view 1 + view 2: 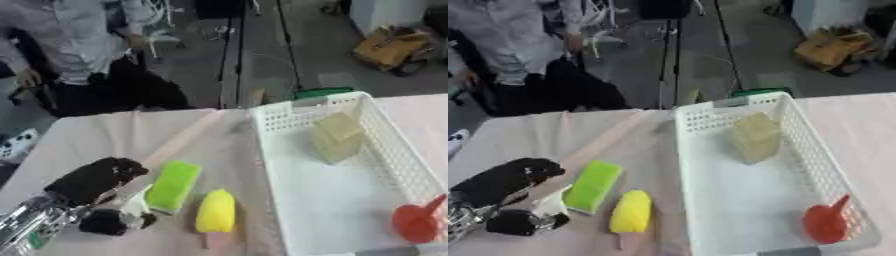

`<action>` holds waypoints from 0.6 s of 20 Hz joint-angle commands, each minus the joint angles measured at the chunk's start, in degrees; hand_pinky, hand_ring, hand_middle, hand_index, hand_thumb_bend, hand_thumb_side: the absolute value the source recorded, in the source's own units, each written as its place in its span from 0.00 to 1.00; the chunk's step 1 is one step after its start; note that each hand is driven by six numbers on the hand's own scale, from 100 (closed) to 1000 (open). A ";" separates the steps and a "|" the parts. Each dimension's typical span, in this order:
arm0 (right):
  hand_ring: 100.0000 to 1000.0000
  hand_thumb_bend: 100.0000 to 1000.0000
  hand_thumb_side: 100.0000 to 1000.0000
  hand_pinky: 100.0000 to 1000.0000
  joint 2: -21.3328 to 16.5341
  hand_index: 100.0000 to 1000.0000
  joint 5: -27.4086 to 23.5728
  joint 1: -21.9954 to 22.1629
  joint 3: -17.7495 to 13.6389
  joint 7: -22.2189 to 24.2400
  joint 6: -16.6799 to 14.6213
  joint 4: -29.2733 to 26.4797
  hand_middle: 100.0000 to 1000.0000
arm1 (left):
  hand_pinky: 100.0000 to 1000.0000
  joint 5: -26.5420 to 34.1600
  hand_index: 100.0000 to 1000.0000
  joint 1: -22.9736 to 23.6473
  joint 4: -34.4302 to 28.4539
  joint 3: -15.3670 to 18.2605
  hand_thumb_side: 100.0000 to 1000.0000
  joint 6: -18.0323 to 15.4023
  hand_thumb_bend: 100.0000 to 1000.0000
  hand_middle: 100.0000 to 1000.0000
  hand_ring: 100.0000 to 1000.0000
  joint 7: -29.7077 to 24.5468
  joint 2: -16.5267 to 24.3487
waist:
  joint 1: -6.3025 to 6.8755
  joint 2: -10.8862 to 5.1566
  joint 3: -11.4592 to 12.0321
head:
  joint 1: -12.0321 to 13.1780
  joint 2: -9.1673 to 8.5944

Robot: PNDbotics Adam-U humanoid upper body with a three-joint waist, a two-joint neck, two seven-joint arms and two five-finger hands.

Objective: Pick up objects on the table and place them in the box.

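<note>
Green block (172,185) lies beside left hand (92,181), near basket (271,165).

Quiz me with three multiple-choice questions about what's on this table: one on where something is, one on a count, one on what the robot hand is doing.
1. Where does the red scoop lie?
A. In the white basket's near right corner
B. On the cloth beside the yellow ice-lolly toy
C. In the left robot hand

2. How many things lie inside the basket?
A. None
B. Two
C. Four

3. What is the left robot hand doing?
A. Lying flat inside the basket
B. Holding the red scoop up
C. Closing on the left side of the green block, fingers above and thumb below

Answers: 1 A, the scoop sits against the basket's near right wall. 2 B, only the tan block and the scoop are inside. 3 C, its dark fingers curl at the block's left edge, on the cloth outside the basket.
</note>
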 commanded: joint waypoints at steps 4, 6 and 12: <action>0.80 0.00 1.00 0.82 -0.36 0.61 0.30 -0.11 0.08 -1.09 -0.42 -0.99 0.56 | 1.00 2.26 1.00 -1.23 0.00 0.67 0.98 0.53 0.55 0.94 1.00 -2.52 0.90 | -0.23 -0.92 -0.08 | 0.18 -0.57; 0.81 0.00 1.00 0.82 -0.32 0.61 0.32 -0.09 0.08 -1.16 -0.44 -0.99 0.56 | 1.00 2.82 1.00 -1.33 0.55 0.71 0.98 1.00 0.55 0.94 1.00 -3.14 0.69 | -0.21 -0.91 -0.18 | 0.21 -0.63; 0.80 0.00 1.00 0.82 -0.24 0.61 0.33 -0.06 0.06 -1.35 -0.47 -0.99 0.56 | 1.00 4.42 1.00 -1.62 1.82 0.67 1.00 1.65 0.55 0.93 1.00 -4.42 0.15 | -0.21 -0.90 -0.32 | 0.29 -0.67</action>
